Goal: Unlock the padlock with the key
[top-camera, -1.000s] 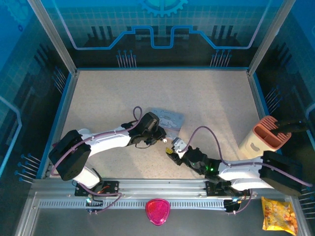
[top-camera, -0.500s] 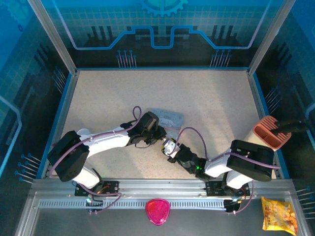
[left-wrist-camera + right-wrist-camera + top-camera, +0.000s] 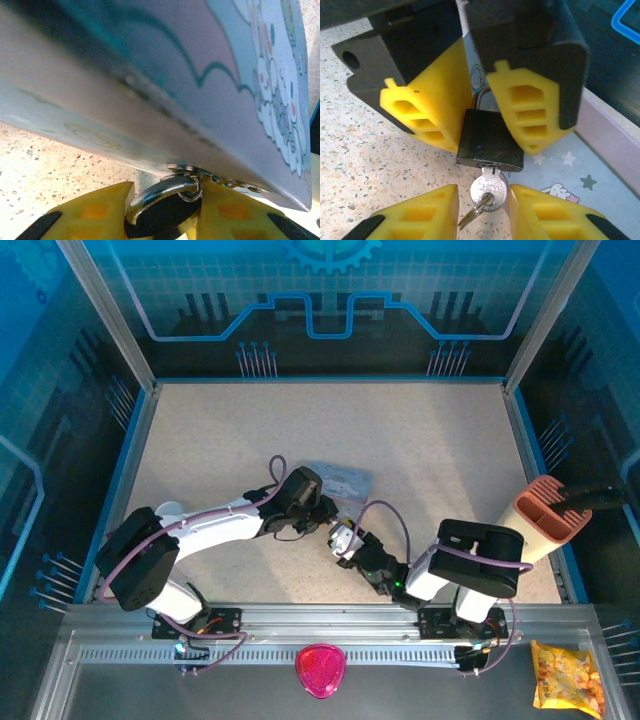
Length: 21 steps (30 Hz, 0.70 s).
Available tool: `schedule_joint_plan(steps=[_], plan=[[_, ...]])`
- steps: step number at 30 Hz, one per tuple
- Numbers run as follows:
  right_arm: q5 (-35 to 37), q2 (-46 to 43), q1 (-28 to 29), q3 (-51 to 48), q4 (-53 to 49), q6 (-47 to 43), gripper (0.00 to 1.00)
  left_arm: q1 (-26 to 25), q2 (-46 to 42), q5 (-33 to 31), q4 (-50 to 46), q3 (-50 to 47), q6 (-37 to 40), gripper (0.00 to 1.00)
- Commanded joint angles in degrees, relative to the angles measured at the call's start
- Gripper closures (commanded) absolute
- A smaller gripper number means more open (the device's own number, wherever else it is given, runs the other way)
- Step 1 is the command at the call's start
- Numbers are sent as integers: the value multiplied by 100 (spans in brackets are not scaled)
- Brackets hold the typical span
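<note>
Clamps padlock [image 3: 490, 142] w/ L gripper [image 3: 481, 107]: yellow pads [image 3: 432, 100] pressed on both flanks of dark body, shackle end toward L palm, keyhole end toward R side. Holds it low over speckled table [image 3: 365, 150], just beside edge of pale blue cartoon tin [image 3: 565, 170]; can't tell if resting on surface. Same hold in L wrist cam: silvery shackle + black body btwn pads, small metal links beside shackle, close under tin's side wall. Has key [image 3: 487, 192] seated in keyhole, round head w/ small ring sticking out past lock body. Brackets key head w/ R gripper [image 3: 482, 212], fingers [image 3: 422, 217] narrow on either side, one about touching, thin gap at other; can't tell if actually pinching. From top cam: meets both arms near table centre, a bit toward near edge, L reaching in from left, R from right w/ elbow folded back. Tin flat just beyond the grippers. Also there: salmon cup [image 3: 540, 515] w/ black item inside at far R edge, well apart from lock; pink thing [image 3: 320, 670] and yellow snack bag [image 3: 567, 678] on metal front ledge [image 3: 120, 650], off work area.
</note>
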Motion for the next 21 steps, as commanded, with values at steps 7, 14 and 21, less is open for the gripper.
schedule_joint_plan(steps=[7,14,21], plan=[[471,402,110,199,841,-263,76,-12,-176,156,103,108,0,94],[736,569,149,274,834,-295,83,-28,-212,139,76,98,7,94],[788,518,160,174,877,-80,87,-27,-207,131,110,76,-14,94]])
